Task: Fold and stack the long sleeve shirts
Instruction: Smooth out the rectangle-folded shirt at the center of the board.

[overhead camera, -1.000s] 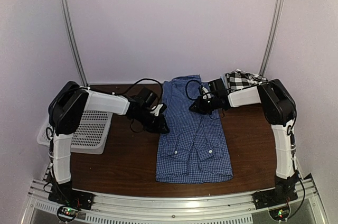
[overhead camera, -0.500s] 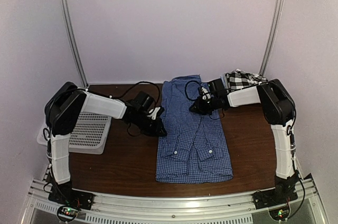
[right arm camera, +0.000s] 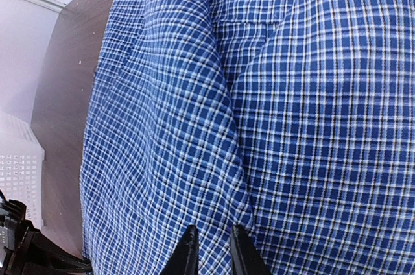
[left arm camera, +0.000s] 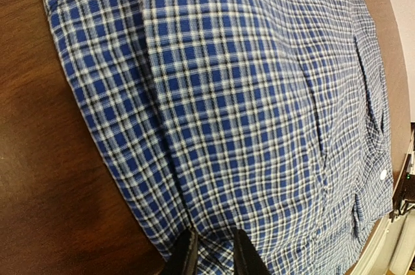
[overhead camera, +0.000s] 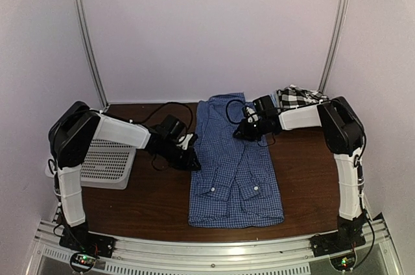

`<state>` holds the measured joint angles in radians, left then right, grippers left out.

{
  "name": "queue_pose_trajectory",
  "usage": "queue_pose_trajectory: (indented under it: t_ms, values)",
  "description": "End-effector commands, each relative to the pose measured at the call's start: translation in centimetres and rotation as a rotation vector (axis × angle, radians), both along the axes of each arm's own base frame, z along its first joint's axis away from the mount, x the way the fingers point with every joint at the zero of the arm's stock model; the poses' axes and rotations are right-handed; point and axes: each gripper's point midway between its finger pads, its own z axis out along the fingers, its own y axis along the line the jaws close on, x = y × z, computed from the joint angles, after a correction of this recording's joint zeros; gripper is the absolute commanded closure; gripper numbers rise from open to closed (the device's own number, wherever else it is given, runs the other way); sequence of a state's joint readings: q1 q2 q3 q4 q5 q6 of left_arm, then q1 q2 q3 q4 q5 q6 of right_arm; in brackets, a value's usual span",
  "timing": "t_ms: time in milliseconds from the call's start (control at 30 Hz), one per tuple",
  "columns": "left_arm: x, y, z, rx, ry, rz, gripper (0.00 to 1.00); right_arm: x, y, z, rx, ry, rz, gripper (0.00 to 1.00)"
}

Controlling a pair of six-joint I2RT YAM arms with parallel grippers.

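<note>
Centre of dark wooden worktop (overhead camera: 149, 200): blue fine-checked cloth button-up shirt (overhead camera: 237, 171). We see left end effector (overhead camera: 192, 161) gripping its 9 o'clock edge, right end effector (overhead camera: 240, 133) gripping fold toward 12 o'clock; black-and-white checked shirt (overhead camera: 297, 96) bunched at 1 o'clock.

a dark brown wooden table (overhead camera: 311, 178) is enclosed by plain pale lilac walls (overhead camera: 214, 28). two slanted metal rails (overhead camera: 84, 35) are seen against the back wall. an aluminium frame (overhead camera: 214, 247) is mounted along the near table edge. lighting is soft and even.
</note>
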<state>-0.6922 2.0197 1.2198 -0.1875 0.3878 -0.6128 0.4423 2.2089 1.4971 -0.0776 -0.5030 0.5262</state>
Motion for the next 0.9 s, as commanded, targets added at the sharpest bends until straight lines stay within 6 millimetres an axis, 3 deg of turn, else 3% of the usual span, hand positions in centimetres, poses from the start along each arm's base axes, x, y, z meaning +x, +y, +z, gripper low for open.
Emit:
queue_pose_trajectory:
  t_ms: [0,267,433,667,867]
  values:
    - [-1.9,3.9,-3.0,0.132,0.086,0.047,0.79,-0.3,1.1,4.2,-0.014,-0.083,0.017,0.80]
    - [-3.0,5.9,-3.4,0.158,0.100,0.067,0.80,-2.1,3.4,4.9,-0.017,-0.093,0.067,0.79]
    - [-3.5,6.3,-1.9,0.144,0.087,0.072,0.79,-2.4,5.5,5.2,0.002,-0.099,0.112,0.78]
    - [-1.4,5.6,2.9,0.126,-0.005,0.084,0.78,-0.5,7.8,4.5,0.060,-0.094,0.125,0.78]
    - [2.6,4.3,6.0,0.077,-0.085,0.114,0.78,1.7,9.2,2.8,0.099,-0.083,0.114,0.78]
